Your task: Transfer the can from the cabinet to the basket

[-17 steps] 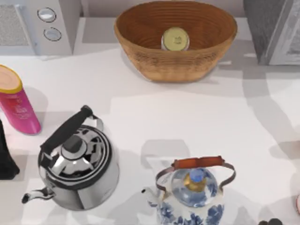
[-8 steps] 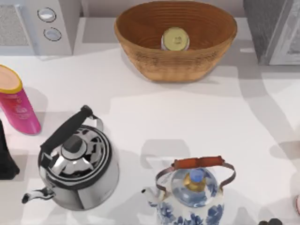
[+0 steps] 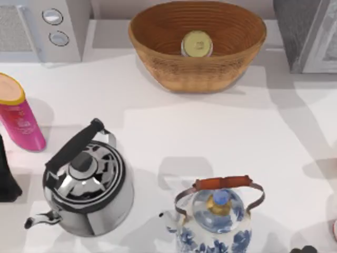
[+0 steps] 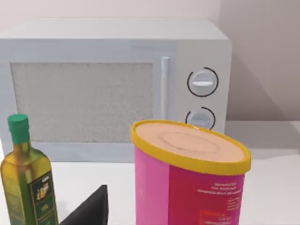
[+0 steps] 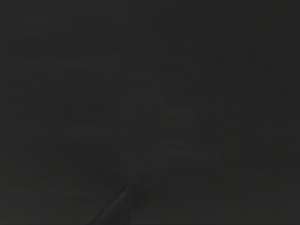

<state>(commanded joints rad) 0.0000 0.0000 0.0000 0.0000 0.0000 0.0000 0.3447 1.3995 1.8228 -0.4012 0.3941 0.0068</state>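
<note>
can (image 3: 197, 43) upright inside basket (image 3: 158, 31)

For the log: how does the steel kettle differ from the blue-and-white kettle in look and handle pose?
The steel kettle is mirror-chrome with a black lid knob; the blue-and-white kettle is white with blue floral pattern and a blue-gold knob. The steel kettle's handle is thick, black and runs diagonally; the blue-and-white kettle's is a thin wire bail with a reddish-brown grip, lying level across. Both stand upright on the table, spouts toward the top view's left.
</note>
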